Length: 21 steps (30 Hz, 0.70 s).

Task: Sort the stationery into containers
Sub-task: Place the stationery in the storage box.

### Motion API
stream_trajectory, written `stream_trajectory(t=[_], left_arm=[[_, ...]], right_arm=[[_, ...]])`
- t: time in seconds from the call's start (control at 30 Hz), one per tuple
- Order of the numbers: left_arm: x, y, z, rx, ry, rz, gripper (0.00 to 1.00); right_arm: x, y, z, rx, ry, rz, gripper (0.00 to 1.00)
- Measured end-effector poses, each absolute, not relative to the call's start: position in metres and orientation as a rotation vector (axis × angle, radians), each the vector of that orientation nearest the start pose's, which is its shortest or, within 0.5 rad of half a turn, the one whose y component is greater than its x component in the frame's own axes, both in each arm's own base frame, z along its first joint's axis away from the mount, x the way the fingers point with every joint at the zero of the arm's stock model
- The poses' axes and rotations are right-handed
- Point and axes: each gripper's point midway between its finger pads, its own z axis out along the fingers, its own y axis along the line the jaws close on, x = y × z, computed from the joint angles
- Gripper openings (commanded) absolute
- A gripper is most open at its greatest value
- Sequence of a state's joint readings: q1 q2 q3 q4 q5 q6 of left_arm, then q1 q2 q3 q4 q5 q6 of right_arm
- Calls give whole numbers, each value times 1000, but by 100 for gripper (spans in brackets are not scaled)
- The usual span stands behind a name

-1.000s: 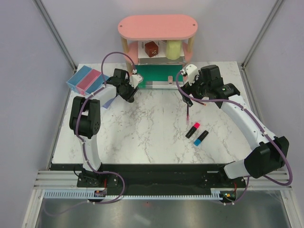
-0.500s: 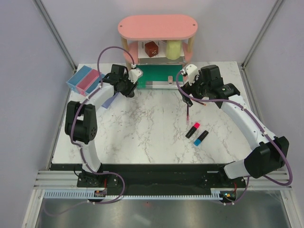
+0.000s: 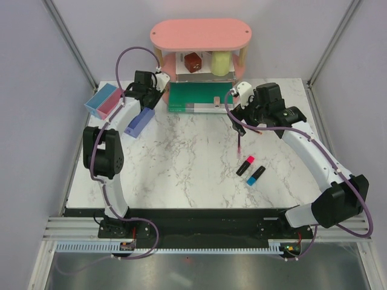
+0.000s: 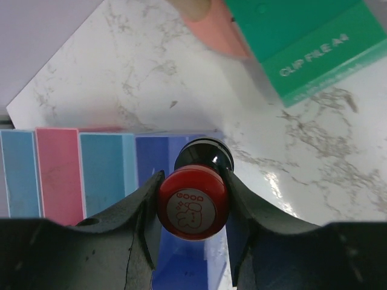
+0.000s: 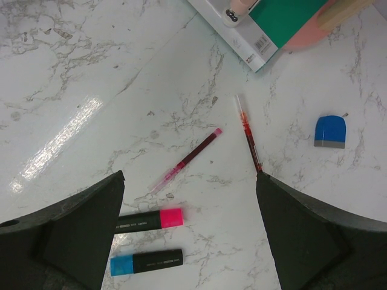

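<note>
The containers (image 3: 104,100) sit at the upper left of the surface (image 3: 193,163), a joined row running down toward the right. In the overhead view the light blue and pink bins are in the open. The next bin is hidden under the left arm, and the purple-blue one shows below it. In the left wrist view all four bins line up along the left edge, their visible insides plain coloured floors except for a dark thing in the bin between the pink and purple-blue ones.

The left gripper (image 4: 192,175) is clamped on the red-black round piece (image 4: 193,202), a finger on each side. It holds the piece over the purple-blue bin; whether the two touch cannot be told.

At top centre the green book (image 3: 190,96) lies in front of the pink shelf (image 3: 201,35), with the beige-white piece (image 5: 236,8) resting on it.

Right of centre, the right gripper (image 5: 190,176) hangs above the surface with its jaws spread wide and nothing between them. Below it lie a thin pink refill (image 5: 184,160) and the red pen (image 5: 248,140), apart from each other. The blue piece (image 5: 330,132) lies further right. At the lower left of the right wrist view the pink-ended highlighter (image 5: 148,219) and the blue-ended highlighter (image 5: 147,261) lie side by side.
</note>
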<state>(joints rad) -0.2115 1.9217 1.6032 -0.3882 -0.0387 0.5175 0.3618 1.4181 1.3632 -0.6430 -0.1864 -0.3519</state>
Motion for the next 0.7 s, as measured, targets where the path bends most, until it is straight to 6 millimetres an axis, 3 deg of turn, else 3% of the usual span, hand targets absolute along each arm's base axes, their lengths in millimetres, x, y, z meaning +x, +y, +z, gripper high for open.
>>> stream_trajectory(t=[0.23, 0.37, 0.7], left_arm=[[563, -36, 133, 672, 2202, 309, 2], [579, -16, 137, 601, 2201, 325, 2], [582, -5, 140, 534, 2204, 311, 2]], right_arm=[[358, 155, 230, -882, 2084, 216, 97], [358, 154, 230, -880, 2086, 215, 98], [358, 153, 228, -877, 2091, 214, 97]])
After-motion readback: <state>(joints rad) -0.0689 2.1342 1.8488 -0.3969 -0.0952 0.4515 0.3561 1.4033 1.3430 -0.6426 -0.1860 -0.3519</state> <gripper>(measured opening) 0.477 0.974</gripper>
